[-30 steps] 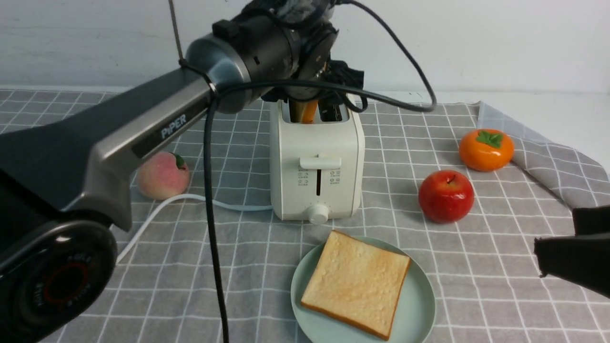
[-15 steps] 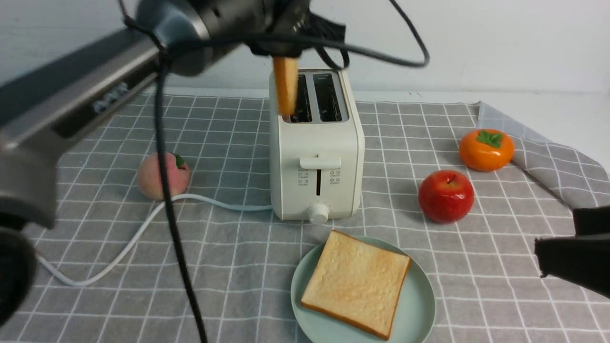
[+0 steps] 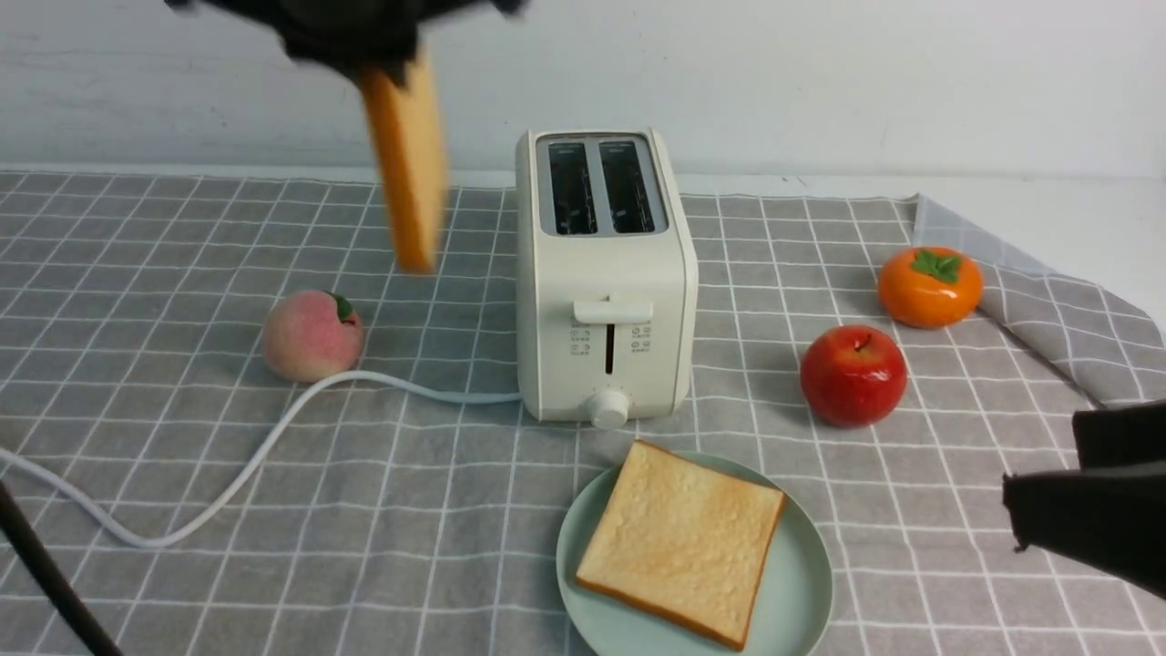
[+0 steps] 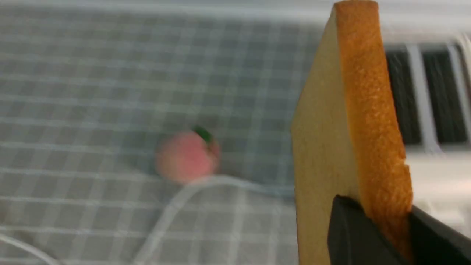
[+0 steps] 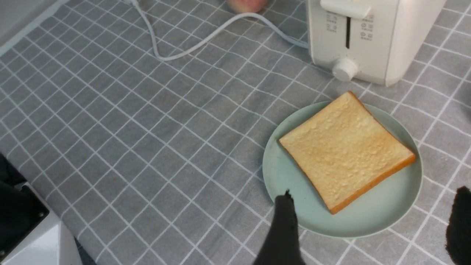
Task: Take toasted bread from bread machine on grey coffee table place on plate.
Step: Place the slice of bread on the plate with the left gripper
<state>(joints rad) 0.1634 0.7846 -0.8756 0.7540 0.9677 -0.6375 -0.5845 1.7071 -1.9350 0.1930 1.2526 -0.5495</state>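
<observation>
One slice of toasted bread (image 3: 408, 173) hangs on edge in the air, up and to the left of the bread machine (image 3: 606, 301). My left gripper (image 3: 383, 64) is shut on its top edge. In the left wrist view the black fingers (image 4: 346, 228) pinch the slice (image 4: 353, 129) by its crust. Both toaster slots look empty. A second slice (image 3: 681, 539) lies flat on the mint-green plate (image 3: 802, 583) in front of the toaster on the grey coffee table (image 3: 410, 510). My right gripper (image 3: 1048, 510) is open at the right edge, high above the table to the right of the plate (image 5: 368, 221), and holds nothing.
A peach (image 3: 311, 335) sits left of the toaster with the white cord (image 3: 273, 428) curving past it. A red apple (image 3: 853, 374) and an orange persimmon (image 3: 929, 286) stand to the right. The cloth folds up at the far right (image 3: 1048, 310).
My left gripper shut on the slice in the toaster's left slot, lifted it out and carried it up and to the left. The right gripper has barely moved.
</observation>
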